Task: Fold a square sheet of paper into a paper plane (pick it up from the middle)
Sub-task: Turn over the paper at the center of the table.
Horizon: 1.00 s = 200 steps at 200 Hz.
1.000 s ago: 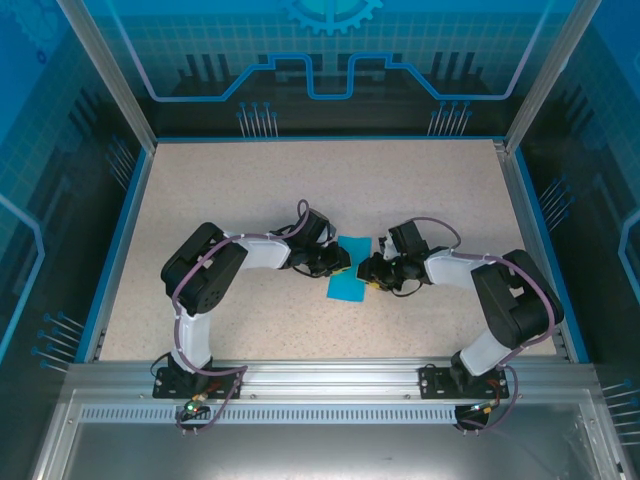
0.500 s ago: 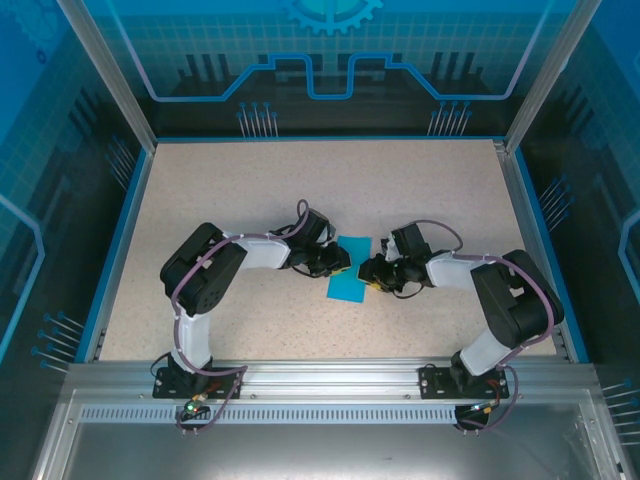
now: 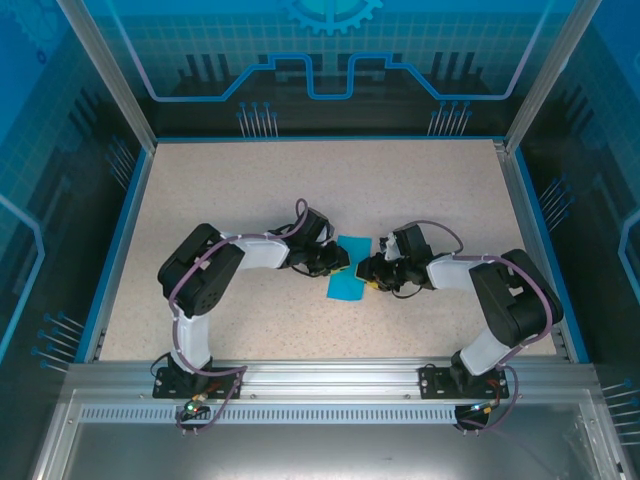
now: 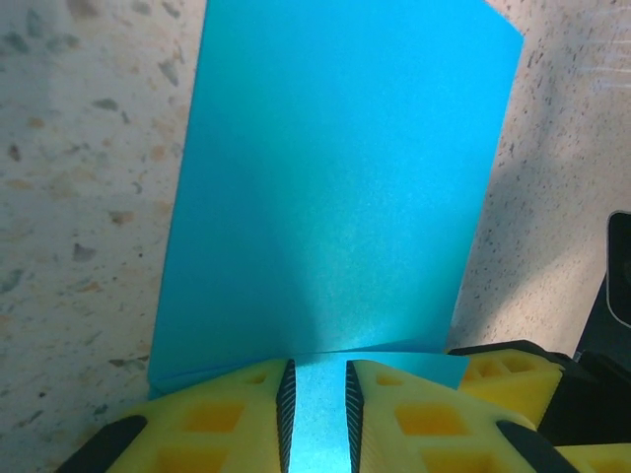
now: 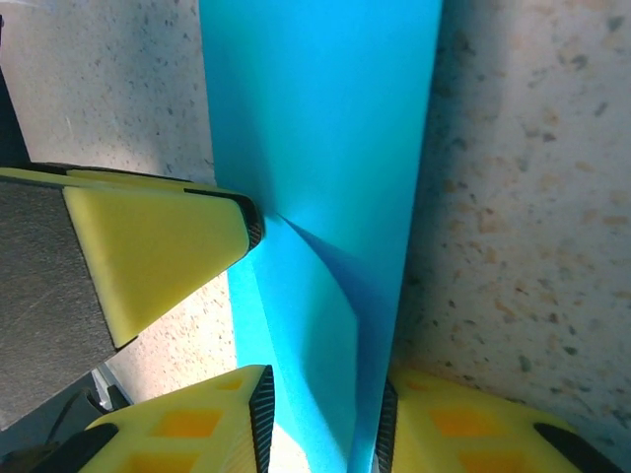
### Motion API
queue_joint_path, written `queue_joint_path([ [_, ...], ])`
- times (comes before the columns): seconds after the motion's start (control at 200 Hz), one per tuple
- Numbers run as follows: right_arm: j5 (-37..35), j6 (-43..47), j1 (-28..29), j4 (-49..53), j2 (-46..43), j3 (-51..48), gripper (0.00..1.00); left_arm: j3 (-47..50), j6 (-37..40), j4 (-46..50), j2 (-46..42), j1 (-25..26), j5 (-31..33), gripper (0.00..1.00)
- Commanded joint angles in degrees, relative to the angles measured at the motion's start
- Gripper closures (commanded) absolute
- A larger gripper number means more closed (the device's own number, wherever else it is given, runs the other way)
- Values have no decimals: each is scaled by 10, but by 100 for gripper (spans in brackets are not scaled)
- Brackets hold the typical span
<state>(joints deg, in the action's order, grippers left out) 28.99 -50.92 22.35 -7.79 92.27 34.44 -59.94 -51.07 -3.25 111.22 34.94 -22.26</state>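
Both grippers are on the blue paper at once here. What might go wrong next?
The left gripper and right gripper both have the square sheet of paper between their fingers from opposite sides; pulling apart may tear or crumple it.
In the right wrist view the sheet shows a shadowed kink beside the left gripper's finger, so a stray crease could spoil the fold.
The two grippers sit very close together and may collide.

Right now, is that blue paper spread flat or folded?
Folded. In the left wrist view the paper has a top layer ending over a lower one; the right wrist view shows a raised flap casting shadow.
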Motion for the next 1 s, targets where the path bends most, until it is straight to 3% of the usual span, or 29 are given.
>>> queue_joint_path([
  [0.0,14,12,-5,-15,5,-8,67,2,-2,10,-35,-2,14,76],
  [0.38,33,27,-5,-50,32,-13,76,50,-5,13,-113,-14,74,72],
  [0.575,34,45,-6,-19,14,3,89,64,1,25,-143,-26,83,72],
  [0.695,20,69,-6,49,-17,27,100,73,3,34,-166,-28,97,72],
  [0.76,4,89,-4,101,-40,46,100,77,7,46,-183,-29,114,72],
  [0.885,-90,142,14,254,-97,106,100,93,12,65,-225,-32,157,72],
  [0.995,-216,182,49,411,-129,188,100,108,15,87,-266,-33,203,72],
])
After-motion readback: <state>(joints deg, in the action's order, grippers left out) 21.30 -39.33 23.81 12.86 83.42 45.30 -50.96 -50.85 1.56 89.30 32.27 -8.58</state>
